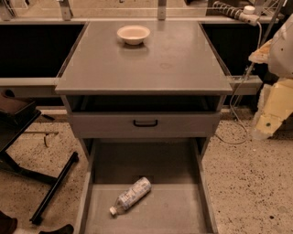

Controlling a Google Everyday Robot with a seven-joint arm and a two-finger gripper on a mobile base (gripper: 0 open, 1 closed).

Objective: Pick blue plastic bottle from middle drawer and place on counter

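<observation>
Blue plastic bottle [130, 195]: lying on its side on the floor of the middle drawer [176, 212], lower centre of frame, left of the drawer's midline. Clear body, pale printed label around the middle, white cap pointing to lower left, base to upper right. Nothing else touches it.

Middle drawer pulled out toward the bottom edge; grey bare floor, thin side walls. Above it, a closed grey drawer front [183, 124] with black handle [145, 123], then a dark open slot under the top.

Counter [151, 64]: flat grey, fills upper centre. One pale bowl [133, 34] upright near its far edge.

Gripper [268, 119]: right edge of frame, mid-height, beside the cabinet and well apart from bottle and counter. Jaw state: open.

Room: speckled floor [247, 183]; dark benches at either side; power strip [231, 11] upper right with white cable [233, 107] hanging; black stand legs [52, 189] lower left.
</observation>
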